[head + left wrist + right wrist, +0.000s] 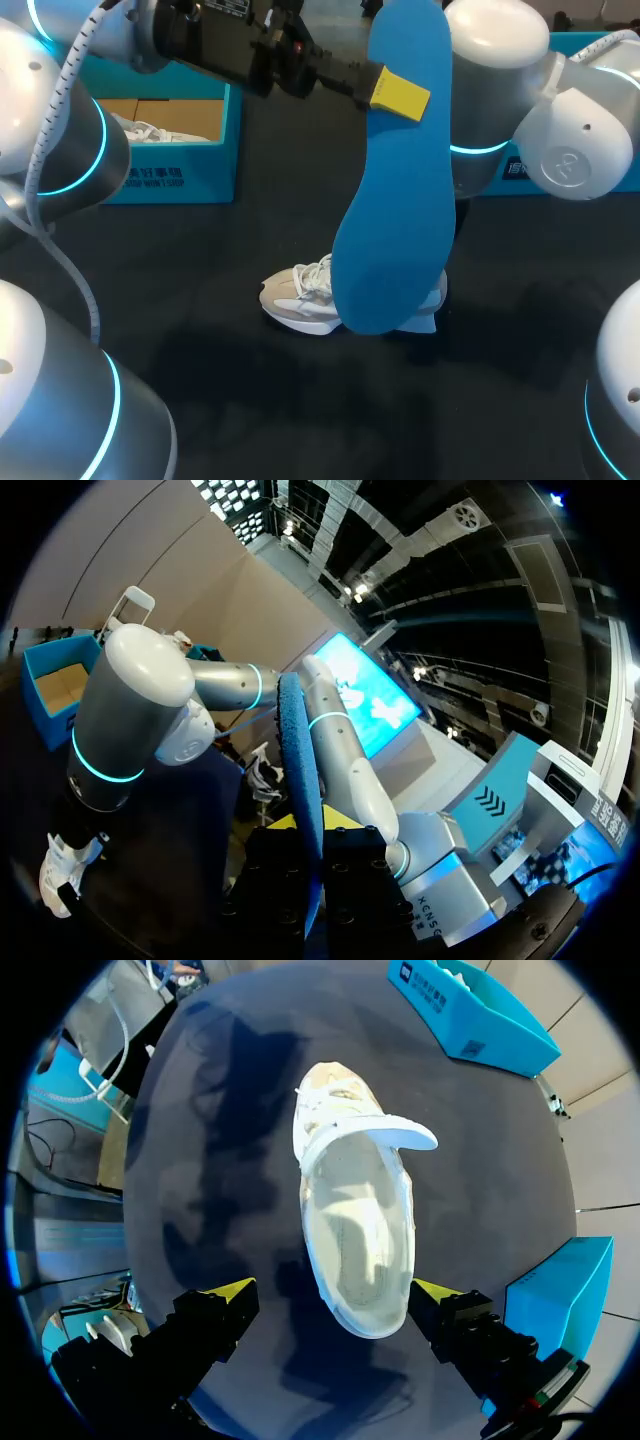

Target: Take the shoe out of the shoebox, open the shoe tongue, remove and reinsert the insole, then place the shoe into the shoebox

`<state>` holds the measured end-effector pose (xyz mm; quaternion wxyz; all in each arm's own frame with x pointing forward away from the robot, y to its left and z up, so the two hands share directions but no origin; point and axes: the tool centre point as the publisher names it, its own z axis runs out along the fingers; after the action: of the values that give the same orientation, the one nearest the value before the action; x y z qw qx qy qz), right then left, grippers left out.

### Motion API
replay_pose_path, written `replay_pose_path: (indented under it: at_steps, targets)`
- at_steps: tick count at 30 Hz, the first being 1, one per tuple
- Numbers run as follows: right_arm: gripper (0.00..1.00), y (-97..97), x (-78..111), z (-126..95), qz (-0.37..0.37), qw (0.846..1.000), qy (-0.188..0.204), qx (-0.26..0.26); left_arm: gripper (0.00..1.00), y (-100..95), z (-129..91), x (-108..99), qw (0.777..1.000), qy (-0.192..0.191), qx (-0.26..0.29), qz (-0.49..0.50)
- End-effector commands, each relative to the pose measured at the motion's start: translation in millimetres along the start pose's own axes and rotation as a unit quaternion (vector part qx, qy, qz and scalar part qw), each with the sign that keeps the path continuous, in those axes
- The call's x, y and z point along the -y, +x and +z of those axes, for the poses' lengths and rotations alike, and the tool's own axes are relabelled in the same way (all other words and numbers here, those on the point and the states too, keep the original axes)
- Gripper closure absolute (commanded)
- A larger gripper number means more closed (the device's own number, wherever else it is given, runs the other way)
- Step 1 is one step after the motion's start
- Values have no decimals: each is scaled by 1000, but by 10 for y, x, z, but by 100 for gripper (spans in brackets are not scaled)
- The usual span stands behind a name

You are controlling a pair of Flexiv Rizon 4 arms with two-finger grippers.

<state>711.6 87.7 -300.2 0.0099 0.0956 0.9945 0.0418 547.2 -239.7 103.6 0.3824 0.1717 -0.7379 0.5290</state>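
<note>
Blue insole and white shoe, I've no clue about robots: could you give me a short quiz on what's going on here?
1. True or false: the blue insole lies inside the white shoe.
2. The shoe rests: A on the table, B in the air, C atop the insole.
3. Fill in: the ____ claw grips the insole.
Key: 1 false; 2 A; 3 left.

The white and beige shoe (300, 297) stands on its sole in the middle of the black table, toe pointing left, tongue (398, 1135) folded forward over the laces. The blue insole (392, 190) hangs upright in the air above it, pinched near its top by the left gripper (397, 93). The open blue shoebox (170, 178) sits far left, something white inside.
</note>
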Motion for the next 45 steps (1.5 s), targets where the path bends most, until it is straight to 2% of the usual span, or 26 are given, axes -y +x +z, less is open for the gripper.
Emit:
replay_pose_path:
  at_steps: [1,3,5,8,13,15,18,23,27,32,33,34,36,38,39,41,45]
  targets:
    - [0,-81,-98,43,5,1000,-9,9,100,-7,3,-7,1000,0,0,0]
    - [0,-177,-167,91,9,1000,5,4,100,-7,3,-7,1000,0,0,0]
    - [0,-256,-217,119,15,1000,-3,18,100,-7,3,-7,1000,0,0,0]
    - [0,-428,-309,228,12,1000,5,17,100,-7,3,-7,1000,0,0,0]
    - [0,-613,-342,430,7,999,5,52,100,-7,3,-7,1000,0,0,0]
    - [0,-658,-357,514,1,999,10,49,100,-7,3,-7,1000,0,0,0]
    - [0,-705,-377,641,-16,999,-13,49,100,-7,3,-7,1000,0,0,0]
    - [0,-759,-437,810,-45,999,-13,26,100,-7,3,-7,1000,0,0,0]
    - [17,-722,-405,881,-43,999,-24,22,100,-7,3,-7,1000,0,0,0]
    - [25,-658,-335,938,-33,999,-21,6,100,-7,3,-7,1000,0,0,0]
    - [33,-653,-326,944,-32,999,-21,6,100,-7,3,-7,1000,0,0,0]
    - [53,-647,-321,952,-31,999,-21,5,100,-7,3,-7,1000,0,0,0]
    - [58,-641,-325,964,-30,999,-21,3,100,-7,3,-7,1000,0,0,0]
    - [68,-635,-339,983,-28,999,-22,0,100,-7,3,-7,1000,0,0,0]
    - [82,-630,-351,999,-26,999,-23,-1,100,-7,3,-7,1000,0,0,0]
    - [100,-625,-363,1016,-24,999,-24,-2,100,-7,3,-7,1000,0,0,0]
    - [100,-613,-381,1032,-15,999,-31,-7,100,-7,3,-7,1000,0,0,0]
